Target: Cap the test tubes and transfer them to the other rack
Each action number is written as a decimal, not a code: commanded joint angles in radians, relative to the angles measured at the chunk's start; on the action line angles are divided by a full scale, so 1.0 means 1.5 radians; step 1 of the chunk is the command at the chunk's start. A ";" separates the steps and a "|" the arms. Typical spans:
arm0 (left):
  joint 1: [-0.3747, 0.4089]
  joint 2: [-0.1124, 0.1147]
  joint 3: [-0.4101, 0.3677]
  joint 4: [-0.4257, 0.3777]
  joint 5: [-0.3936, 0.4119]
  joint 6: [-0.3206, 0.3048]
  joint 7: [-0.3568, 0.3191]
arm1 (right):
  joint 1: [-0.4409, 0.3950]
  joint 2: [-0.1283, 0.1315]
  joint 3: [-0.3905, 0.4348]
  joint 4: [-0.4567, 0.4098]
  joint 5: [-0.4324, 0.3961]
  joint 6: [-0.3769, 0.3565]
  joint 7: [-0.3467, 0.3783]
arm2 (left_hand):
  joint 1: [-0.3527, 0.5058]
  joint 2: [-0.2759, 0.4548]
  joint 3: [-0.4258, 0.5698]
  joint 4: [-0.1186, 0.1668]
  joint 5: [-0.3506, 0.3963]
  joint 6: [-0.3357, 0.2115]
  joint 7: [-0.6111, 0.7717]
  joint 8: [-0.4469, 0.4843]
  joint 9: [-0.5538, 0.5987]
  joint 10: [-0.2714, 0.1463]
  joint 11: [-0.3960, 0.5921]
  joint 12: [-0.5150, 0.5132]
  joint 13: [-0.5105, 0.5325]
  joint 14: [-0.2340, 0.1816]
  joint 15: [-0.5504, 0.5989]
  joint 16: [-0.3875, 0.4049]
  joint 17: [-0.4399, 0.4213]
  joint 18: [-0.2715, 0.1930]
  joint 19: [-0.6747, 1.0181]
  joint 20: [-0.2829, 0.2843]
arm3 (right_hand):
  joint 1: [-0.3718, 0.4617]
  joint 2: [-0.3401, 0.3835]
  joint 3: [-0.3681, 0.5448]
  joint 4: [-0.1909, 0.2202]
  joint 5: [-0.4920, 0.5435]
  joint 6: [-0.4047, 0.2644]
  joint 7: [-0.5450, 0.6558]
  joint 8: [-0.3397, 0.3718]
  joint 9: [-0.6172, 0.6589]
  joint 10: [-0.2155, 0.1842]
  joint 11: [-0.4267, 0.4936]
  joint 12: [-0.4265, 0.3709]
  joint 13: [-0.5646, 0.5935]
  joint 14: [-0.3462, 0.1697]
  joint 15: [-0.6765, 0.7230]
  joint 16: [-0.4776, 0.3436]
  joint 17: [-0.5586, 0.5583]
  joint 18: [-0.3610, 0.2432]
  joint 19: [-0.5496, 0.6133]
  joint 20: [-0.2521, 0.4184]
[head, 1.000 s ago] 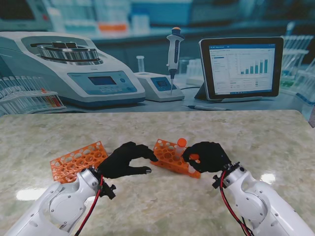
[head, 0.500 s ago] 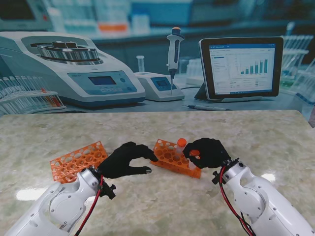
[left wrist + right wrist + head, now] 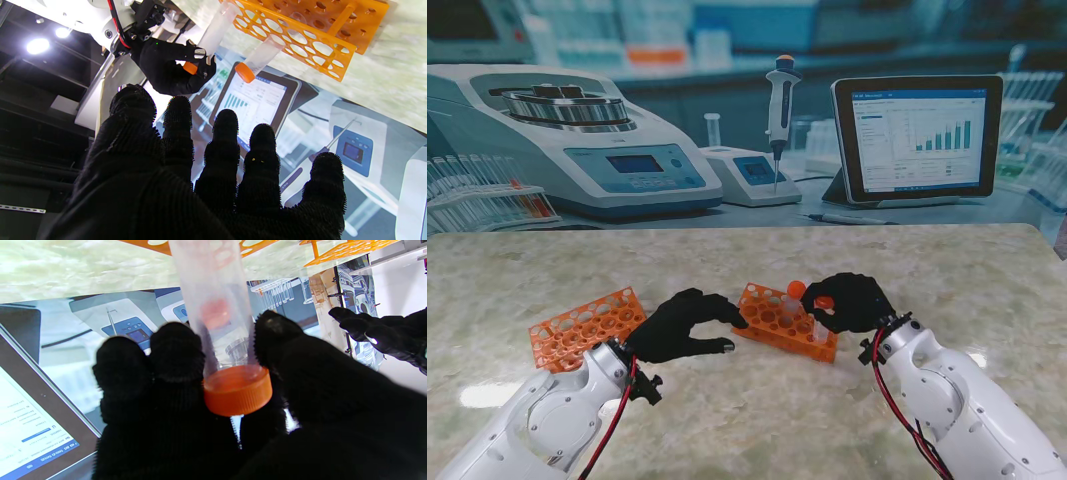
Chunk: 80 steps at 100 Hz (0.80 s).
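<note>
An orange rack point(image 3: 779, 320) lies in the middle of the table, and a second orange rack point(image 3: 587, 326) lies to its left. My right hand point(image 3: 852, 300) is shut on a clear test tube point(image 3: 213, 303) with an orange cap point(image 3: 237, 391), held at the near rack's right end. The tube's far end is cut off near the rack's holes point(image 3: 300, 36). Another capped tube point(image 3: 258, 60) stands in that rack. My left hand point(image 3: 682, 325) is open, with its fingers point(image 3: 227, 160) spread and its fingertips at the rack's left end.
A centrifuge point(image 3: 577, 140), a small device with a pipette point(image 3: 779, 110) and a tablet point(image 3: 917, 135) are printed on the backdrop behind the table. Racks of tubes point(image 3: 482, 195) are printed at the far left.
My right hand has drawn slightly away from me, taking the capped tube with it. The left hand has stayed where it was.
</note>
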 commanded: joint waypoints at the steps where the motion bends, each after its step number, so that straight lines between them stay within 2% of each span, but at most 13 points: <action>1: 0.001 0.001 0.001 -0.001 -0.001 0.002 -0.003 | -0.001 0.000 -0.005 0.020 -0.002 0.007 -0.002 | -0.004 0.019 -0.008 -0.003 0.007 0.006 -0.016 -0.007 -0.015 -0.002 -0.012 -0.012 -0.021 -0.017 -0.010 -0.009 -0.012 -0.004 -0.033 -0.015 | 0.129 0.096 0.115 0.060 0.020 -0.017 0.038 0.022 0.070 -0.120 0.070 0.015 -0.007 -0.041 -0.023 0.006 0.002 -0.008 -0.004 0.014; 38: 0.001 0.001 0.000 0.000 -0.002 0.002 -0.003 | 0.014 -0.011 -0.027 0.052 0.020 0.020 -0.045 | -0.003 0.020 -0.007 -0.003 0.007 0.006 -0.017 -0.007 -0.013 0.000 -0.011 -0.012 -0.021 -0.015 -0.010 -0.009 -0.011 -0.004 -0.033 -0.015 | 0.130 0.096 0.115 0.060 0.020 -0.016 0.039 0.023 0.070 -0.119 0.072 0.015 -0.006 -0.041 -0.021 0.007 0.003 -0.008 -0.004 0.015; 80: 0.001 0.001 0.000 -0.001 -0.002 0.002 -0.004 | 0.002 -0.017 -0.024 0.055 0.025 0.026 -0.078 | -0.002 0.020 -0.007 -0.002 0.008 0.006 -0.016 -0.007 -0.014 -0.002 -0.011 -0.012 -0.021 -0.015 -0.010 -0.009 -0.011 -0.005 -0.033 -0.014 | 0.131 0.096 0.115 0.059 0.019 -0.016 0.041 0.022 0.069 -0.119 0.073 0.015 -0.006 -0.041 -0.020 0.008 0.001 -0.005 -0.005 0.016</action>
